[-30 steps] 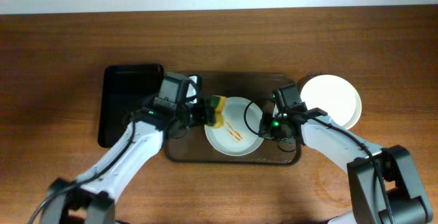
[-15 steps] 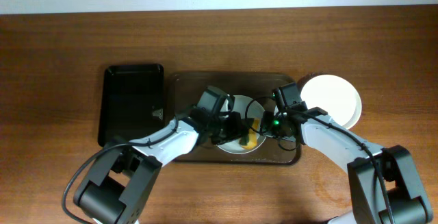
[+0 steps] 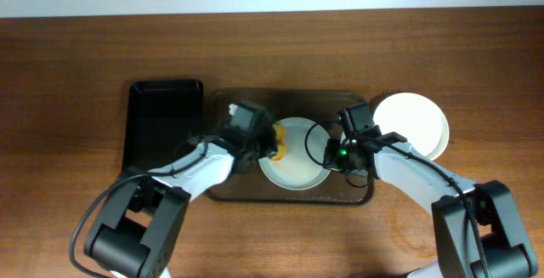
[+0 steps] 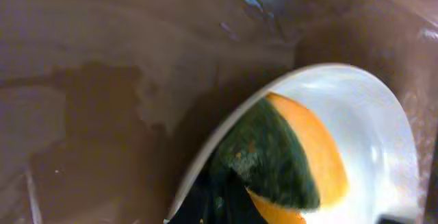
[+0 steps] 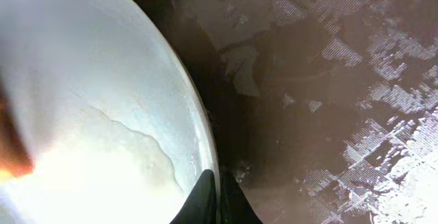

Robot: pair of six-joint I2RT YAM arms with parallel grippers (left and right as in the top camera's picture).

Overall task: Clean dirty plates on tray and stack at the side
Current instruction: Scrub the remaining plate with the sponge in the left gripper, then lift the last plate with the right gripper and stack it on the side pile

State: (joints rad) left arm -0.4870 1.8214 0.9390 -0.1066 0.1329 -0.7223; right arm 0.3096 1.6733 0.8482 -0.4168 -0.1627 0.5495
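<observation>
One white plate (image 3: pixel 296 161) lies on the dark brown tray (image 3: pixel 336 104). Its centre looks wiped, with a faint wet film. My left gripper (image 3: pixel 265 144) is shut on a yellow and green sponge (image 3: pixel 277 139) and presses it on the plate's left rim; the sponge (image 4: pixel 287 155) covers part of the plate in the left wrist view. My right gripper (image 3: pixel 330 153) is shut on the plate's right rim (image 5: pixel 198 135), one finger on each side of the edge (image 5: pixel 215 200). White plates (image 3: pixel 414 123) stand stacked right of the tray.
A smaller black tray (image 3: pixel 164 125) lies left of the brown tray. The wet tray floor (image 5: pixel 328 101) shows beside the plate. Bare wooden table (image 3: pixel 76 99) surrounds both trays.
My left gripper swept the sponge across the plate to the right, then back to the left rim. The orange-red streaks seen in the plate earlier are gone. The right gripper has not moved.
</observation>
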